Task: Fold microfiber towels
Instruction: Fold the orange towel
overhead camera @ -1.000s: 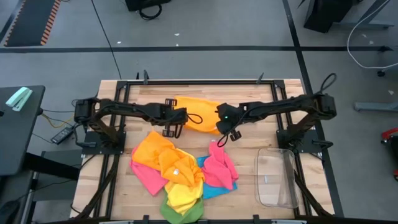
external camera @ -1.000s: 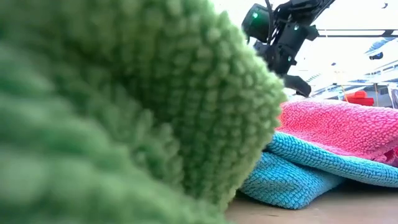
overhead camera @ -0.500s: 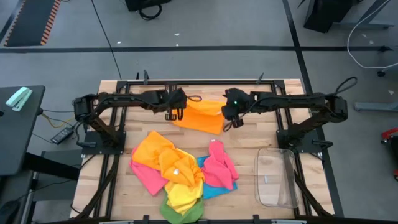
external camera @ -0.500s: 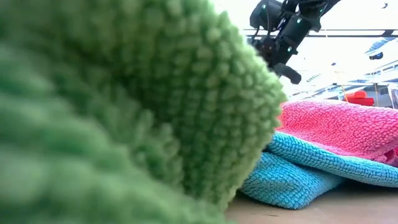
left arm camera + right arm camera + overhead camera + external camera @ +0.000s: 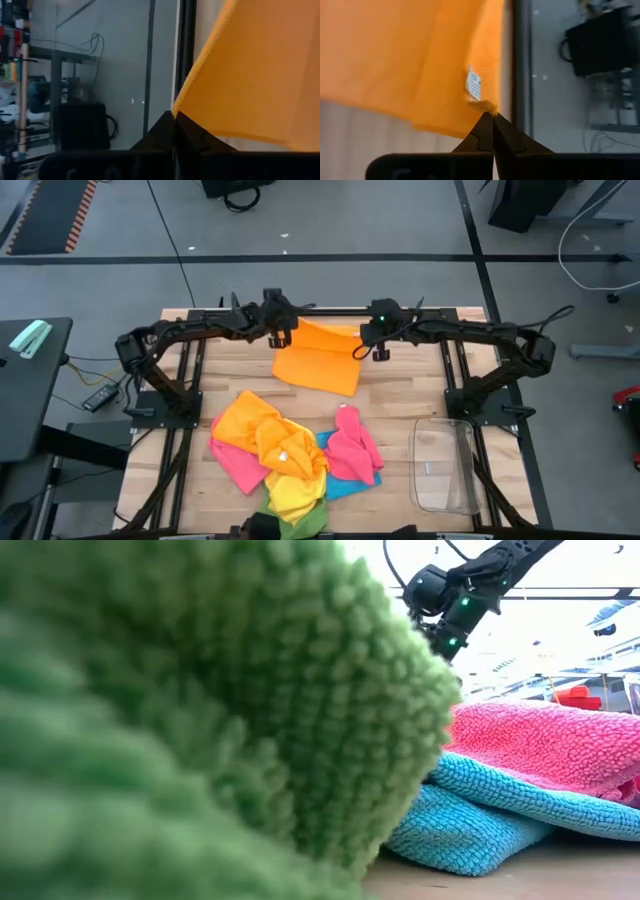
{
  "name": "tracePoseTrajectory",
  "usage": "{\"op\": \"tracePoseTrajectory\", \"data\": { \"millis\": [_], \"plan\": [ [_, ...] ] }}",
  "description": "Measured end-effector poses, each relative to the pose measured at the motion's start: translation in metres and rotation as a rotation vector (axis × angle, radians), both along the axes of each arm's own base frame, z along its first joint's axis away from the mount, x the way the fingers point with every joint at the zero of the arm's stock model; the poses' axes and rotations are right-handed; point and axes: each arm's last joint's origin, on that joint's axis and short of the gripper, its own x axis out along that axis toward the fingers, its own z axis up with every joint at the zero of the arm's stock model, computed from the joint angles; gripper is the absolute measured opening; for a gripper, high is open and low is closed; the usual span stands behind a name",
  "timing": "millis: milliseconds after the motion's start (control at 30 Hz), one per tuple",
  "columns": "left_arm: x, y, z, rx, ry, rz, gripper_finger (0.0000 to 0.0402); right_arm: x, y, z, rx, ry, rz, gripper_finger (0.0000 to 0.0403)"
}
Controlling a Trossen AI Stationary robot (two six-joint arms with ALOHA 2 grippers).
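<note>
An orange microfiber towel (image 5: 320, 358) is spread out near the table's far edge, held by its two far corners. My left gripper (image 5: 283, 332) is shut on the left corner. My right gripper (image 5: 368, 345) is shut on the right one. Toward the near edge lies a heap of other towels: orange and yellow (image 5: 265, 435), pink (image 5: 355, 445), blue (image 5: 342, 482) and green (image 5: 296, 522). The green towel (image 5: 200, 720) fills most of the low view, with pink (image 5: 550, 745) lying on blue (image 5: 480, 815) beside it. My left gripper pinches the orange towel's far left corner (image 5: 177, 111) between its two fingertips, slanting down from the left. The cloth runs away from the fingers in a flat sheet. My right gripper pinches the far right corner (image 5: 485, 106), right beside the white tag (image 5: 474, 86), between its fingertips, slanting down from the right. The far edge stretches between the two holds, and the towel's near edge (image 5: 316, 385) reaches the table.
A clear plastic bin (image 5: 445, 465) stands at the near right. The table's black frame rail (image 5: 320, 310) runs along the far edge just behind both grippers. Bare wood shows between the held towel and the heap.
Both grippers have gone toward the table's far edge and somewhat up, drawing a little apart and staying shut. The orange towel, bunched between them a second ago, has spread into a flat sheet and slid toward the far edge.
</note>
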Motion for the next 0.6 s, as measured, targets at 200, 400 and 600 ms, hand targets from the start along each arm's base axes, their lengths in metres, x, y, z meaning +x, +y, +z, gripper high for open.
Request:
{"op": "tracePoseTrajectory", "data": {
  "millis": [200, 400, 600],
  "plan": [
    [-0.011, 0.023, 0.002, 0.003, -0.044, 0.025, 0.0013, -0.006, -0.018, 0.005, -0.045, -0.04, 0.016, 0.0004],
    [-0.014, 0.038, 0.011, 0.095, -0.08, -0.019, 0.0016, -0.009, -0.027, 0.007, -0.079, -0.057, 0.006, 0.0005],
    [-0.014, 0.041, 0.009, 0.053, -0.13, -0.057, 0.0023, -0.01, -0.032, 0.003, -0.058, -0.06, 0.01, 0.0005]
  ]
}}
